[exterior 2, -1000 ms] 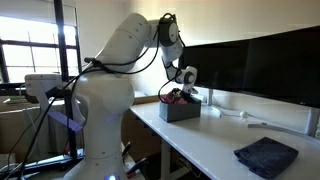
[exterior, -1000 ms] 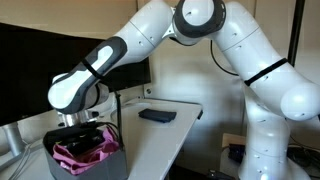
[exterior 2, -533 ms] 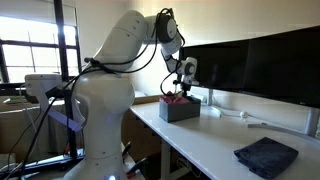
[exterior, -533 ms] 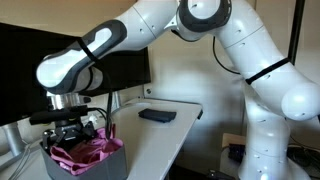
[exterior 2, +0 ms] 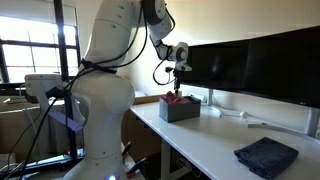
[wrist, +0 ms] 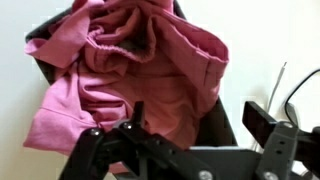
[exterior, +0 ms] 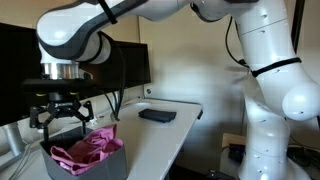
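I am holding the gripper [exterior: 62, 118] just above the bin [exterior: 100, 163], its jaws standing apart and gripping nothing; in the wrist view the fingers [wrist: 262, 122] are spread wide with bare air between them. The pink cloth [exterior: 88, 148] is lying bunched in the bin, heaped above the rim and spilling toward 3 o'clock in an exterior view; in the wrist view the cloth [wrist: 130, 75] is filling the frame from 9 to 1 o'clock, the dark bin wall showing around it. The bin is sitting near the end of the white table [exterior: 160, 135], with the monitors [exterior 2: 260, 60] behind it. A dark folded cloth [exterior 2: 266, 155] is lying well apart, further along the table. I am judging that working well here means staying centred over the heap, keeping the fingers inside the bin walls, and watching the cables [exterior: 118, 100] hanging just beside the bin at 1 o'clock.
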`<state>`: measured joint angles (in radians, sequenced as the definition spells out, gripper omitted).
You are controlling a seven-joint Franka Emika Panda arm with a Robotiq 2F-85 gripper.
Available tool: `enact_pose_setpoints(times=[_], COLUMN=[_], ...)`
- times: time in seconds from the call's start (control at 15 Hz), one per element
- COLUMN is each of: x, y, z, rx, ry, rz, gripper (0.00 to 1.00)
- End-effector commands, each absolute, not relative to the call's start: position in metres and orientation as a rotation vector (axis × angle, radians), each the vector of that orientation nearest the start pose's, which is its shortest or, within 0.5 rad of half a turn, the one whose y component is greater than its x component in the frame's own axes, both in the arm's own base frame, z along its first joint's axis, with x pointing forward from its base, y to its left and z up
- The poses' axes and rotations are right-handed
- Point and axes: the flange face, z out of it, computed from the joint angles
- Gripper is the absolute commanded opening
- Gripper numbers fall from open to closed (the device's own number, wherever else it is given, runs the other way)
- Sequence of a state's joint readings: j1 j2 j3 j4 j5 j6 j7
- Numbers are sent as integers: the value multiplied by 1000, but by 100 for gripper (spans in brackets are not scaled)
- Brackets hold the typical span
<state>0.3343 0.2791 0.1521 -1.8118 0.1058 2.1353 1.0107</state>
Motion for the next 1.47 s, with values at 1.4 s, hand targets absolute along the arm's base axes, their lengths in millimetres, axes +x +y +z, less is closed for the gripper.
enact_pose_setpoints(times=[1.4], x=[531], y=[257], z=[216], rx=[-3000], ry=[1112], rz=[612], gripper=[100])
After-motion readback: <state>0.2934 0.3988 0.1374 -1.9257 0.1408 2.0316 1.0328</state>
